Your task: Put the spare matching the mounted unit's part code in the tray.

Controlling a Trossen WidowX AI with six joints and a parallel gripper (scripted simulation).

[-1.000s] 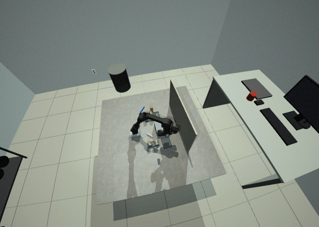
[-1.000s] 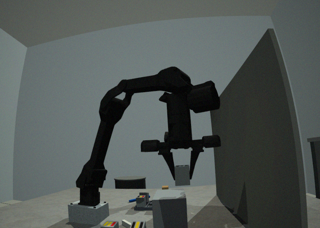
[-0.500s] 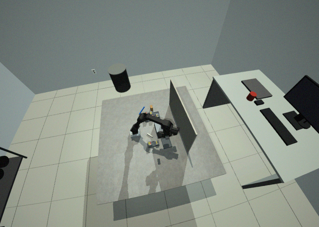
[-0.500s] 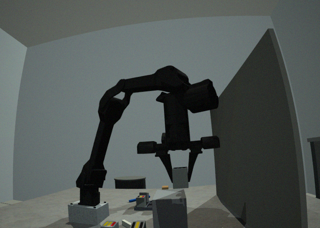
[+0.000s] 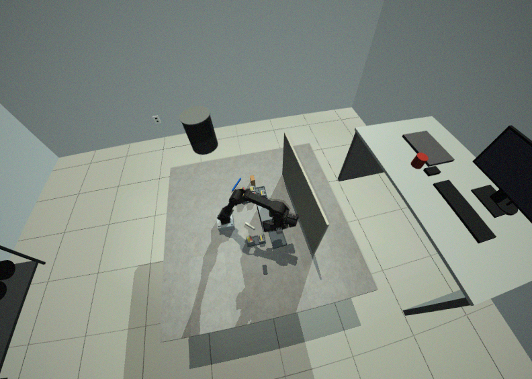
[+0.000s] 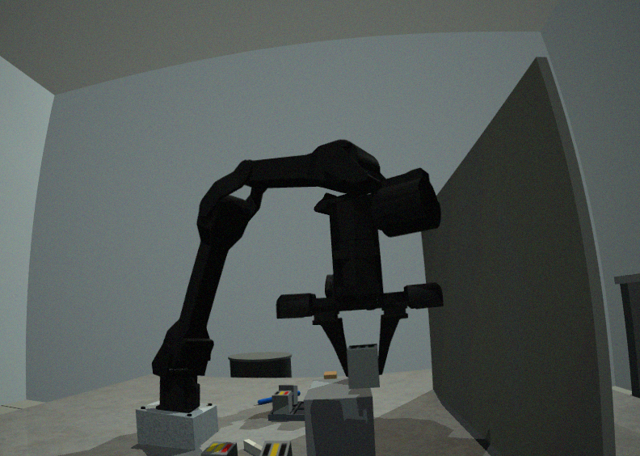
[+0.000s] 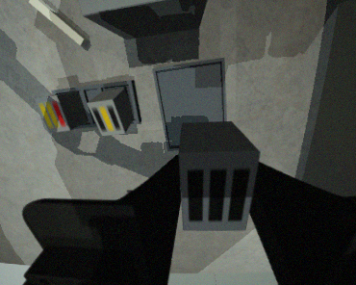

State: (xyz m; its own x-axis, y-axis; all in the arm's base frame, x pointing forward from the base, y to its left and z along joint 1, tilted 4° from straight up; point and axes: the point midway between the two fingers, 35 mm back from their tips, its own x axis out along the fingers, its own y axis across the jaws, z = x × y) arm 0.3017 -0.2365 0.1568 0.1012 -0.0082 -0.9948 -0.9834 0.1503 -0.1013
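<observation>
My gripper (image 6: 364,371) (image 7: 208,160) is shut on a grey spare unit (image 6: 363,365) (image 7: 218,137) and holds it in the air. Three dark stripes show on the unit's upper end; they are its code label. In the wrist view the unit covers the lower right corner of the grey tray (image 5: 279,240) (image 7: 192,101), and nothing shows in the visible part of the tray. A large grey box (image 6: 338,425) (image 7: 157,21) stands beside the tray. The mounted unit and its printed code cannot be made out.
A rack by the tray holds a yellow-and-red-striped unit (image 7: 52,115) and a yellow-and-black-striped unit (image 7: 106,117). More units stand beyond the box. A tall panel (image 5: 303,194) (image 6: 506,265) rises at the right. A pale bar (image 5: 249,226) (image 7: 61,24) and blue stick (image 5: 236,184) lie nearby.
</observation>
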